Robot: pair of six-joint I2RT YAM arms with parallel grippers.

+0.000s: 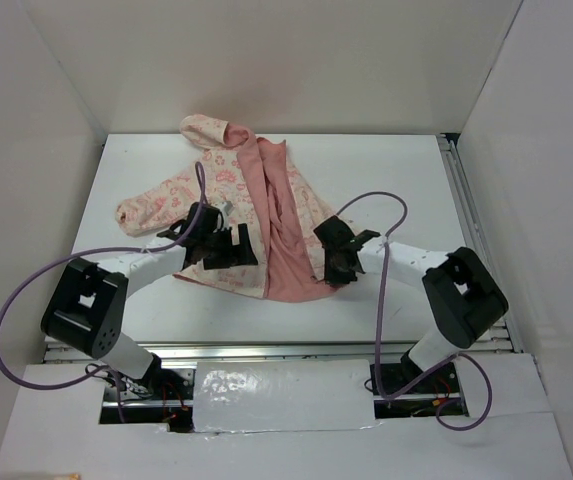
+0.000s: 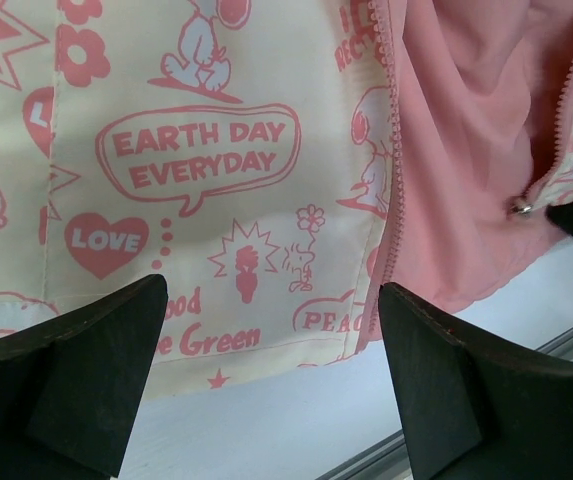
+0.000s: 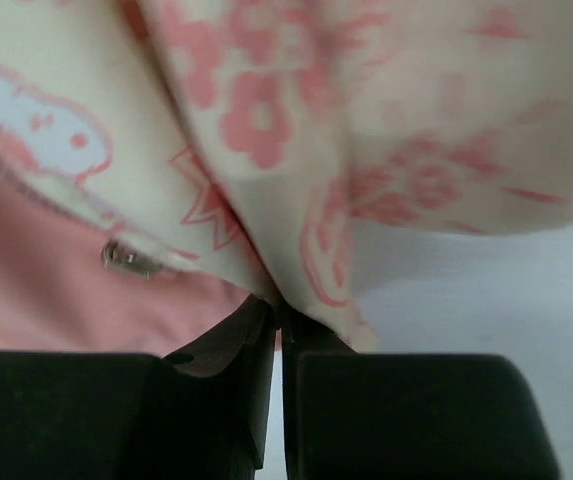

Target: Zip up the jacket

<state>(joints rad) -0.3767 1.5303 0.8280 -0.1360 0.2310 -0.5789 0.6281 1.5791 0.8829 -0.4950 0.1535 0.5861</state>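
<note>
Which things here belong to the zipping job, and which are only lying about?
Job:
- jacket
- zipper
- slider
- left gripper, open
- right gripper, pinching the jacket's edge

Not the job:
- table
- purple cables

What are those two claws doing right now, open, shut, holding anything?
Left gripper: open, holding nothing, over the jacket.
Right gripper: closed, pinching the jacket's bottom edge.

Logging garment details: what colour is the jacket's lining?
The lining is plain salmon pink, clearest in the left wrist view.
</note>
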